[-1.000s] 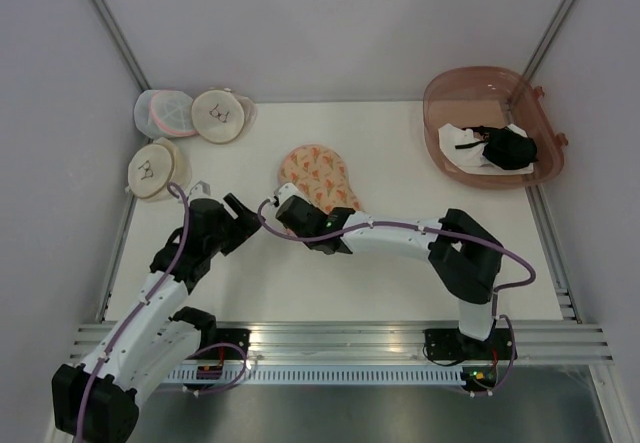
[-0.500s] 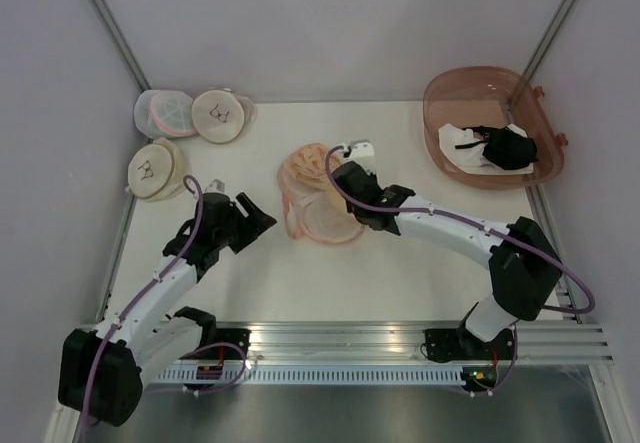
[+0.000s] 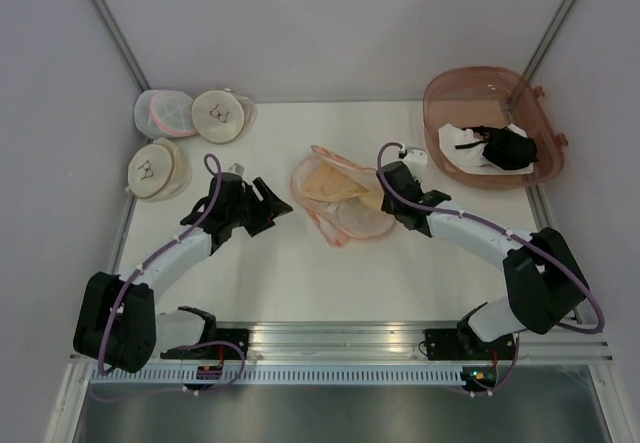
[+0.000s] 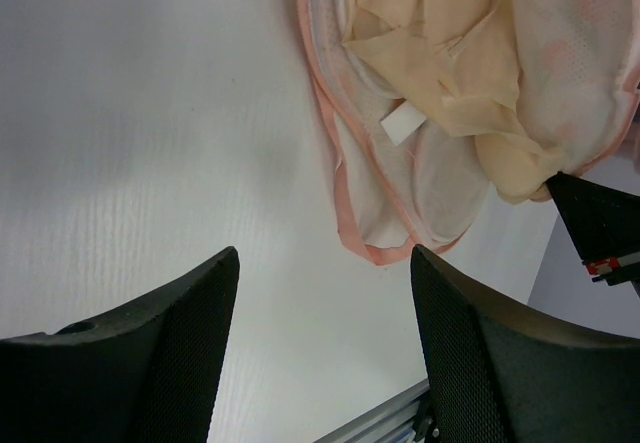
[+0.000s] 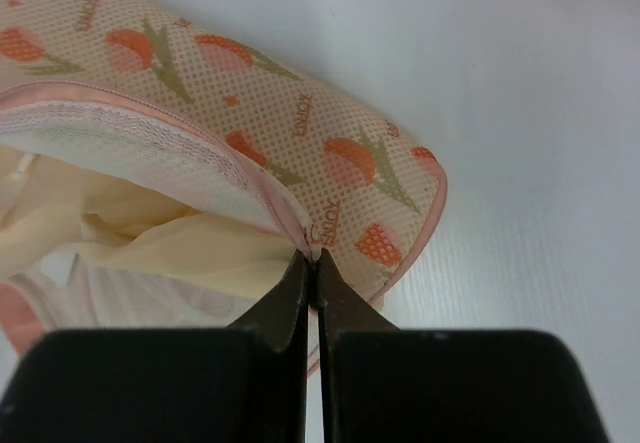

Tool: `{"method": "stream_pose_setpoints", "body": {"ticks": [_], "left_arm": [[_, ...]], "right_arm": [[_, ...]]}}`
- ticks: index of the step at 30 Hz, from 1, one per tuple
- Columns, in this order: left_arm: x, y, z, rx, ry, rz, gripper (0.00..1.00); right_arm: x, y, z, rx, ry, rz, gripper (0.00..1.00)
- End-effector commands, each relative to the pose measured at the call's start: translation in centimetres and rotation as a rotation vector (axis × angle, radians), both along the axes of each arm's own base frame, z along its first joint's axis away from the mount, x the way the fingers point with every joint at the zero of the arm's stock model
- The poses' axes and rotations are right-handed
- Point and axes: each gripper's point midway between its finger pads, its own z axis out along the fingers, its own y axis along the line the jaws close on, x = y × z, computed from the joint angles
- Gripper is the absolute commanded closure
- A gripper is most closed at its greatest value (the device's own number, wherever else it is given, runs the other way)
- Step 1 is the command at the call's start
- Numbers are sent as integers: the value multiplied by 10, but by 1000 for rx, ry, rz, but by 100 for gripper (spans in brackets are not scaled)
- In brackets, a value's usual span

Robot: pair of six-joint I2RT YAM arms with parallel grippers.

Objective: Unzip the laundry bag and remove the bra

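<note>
The peach laundry bag (image 3: pixel 350 225) lies unzipped at mid-table, with the beige bra (image 3: pixel 333 182) showing inside it. My right gripper (image 3: pixel 385 206) is shut on the zipper pull at the bag's right end. In the right wrist view its tips (image 5: pixel 313 263) pinch the pull beside the printed flap (image 5: pixel 250 93), with the bra (image 5: pixel 150 233) to the left. My left gripper (image 3: pixel 283 203) is open and empty just left of the bag. In the left wrist view it (image 4: pixel 325 343) hovers over bare table short of the bag's rim (image 4: pixel 350 233) and the bra (image 4: pixel 450 23).
Two round cream pouches (image 3: pixel 218 115) (image 3: pixel 157 169) and a pale mesh pouch (image 3: pixel 165 112) sit at the back left. A brown tub (image 3: pixel 440 88) at the back right holds a black garment (image 3: pixel 505 147) and a white cloth (image 3: pixel 460 143).
My right gripper has swept from the bag's left end round to its right end with the zipper pull. The bag has opened and the bra now shows. My left gripper has moved right towards the bag.
</note>
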Motion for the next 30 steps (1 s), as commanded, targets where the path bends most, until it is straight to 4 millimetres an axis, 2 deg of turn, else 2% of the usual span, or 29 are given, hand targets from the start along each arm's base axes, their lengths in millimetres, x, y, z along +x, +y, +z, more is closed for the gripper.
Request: {"method": "stream_pose_setpoints", "body": {"ticks": [1, 2, 3, 7, 8, 10, 11, 12, 13, 21, 25, 30], "left_arm": [[15, -12, 23, -36, -87, -64, 27], [15, -13, 22, -37, -82, -68, 27], [15, -12, 21, -35, -83, -68, 27], [13, -12, 20, -30, -84, -68, 27], [13, -11, 20, -30, -86, -68, 27], [14, -10, 23, -27, -97, -63, 27], [14, -9, 24, -22, -100, -60, 27], [14, -8, 27, -18, -110, -56, 27], [13, -7, 28, -12, -111, -55, 27], [15, 7, 34, 30, -133, -28, 26], [17, 8, 35, 32, -130, -31, 26], [19, 8, 32, 36, -122, -31, 26]], "right_arm": [[16, 20, 29, 238, -82, 46, 100], [17, 35, 37, 318, -97, 111, 99], [14, 39, 42, 357, -107, 144, 100], [7, 78, 65, 518, -104, 339, 100], [-1, 96, 68, 581, -64, 423, 99], [-7, 113, 73, 660, -39, 498, 100], [-11, 121, 67, 699, -9, 528, 100], [-22, 132, 70, 773, 32, 573, 99], [-23, 140, 76, 814, 20, 600, 100], [-54, 176, 67, 924, 132, 710, 100], [-79, 199, 64, 954, 186, 776, 100], [-93, 202, 43, 944, 242, 777, 100]]}}
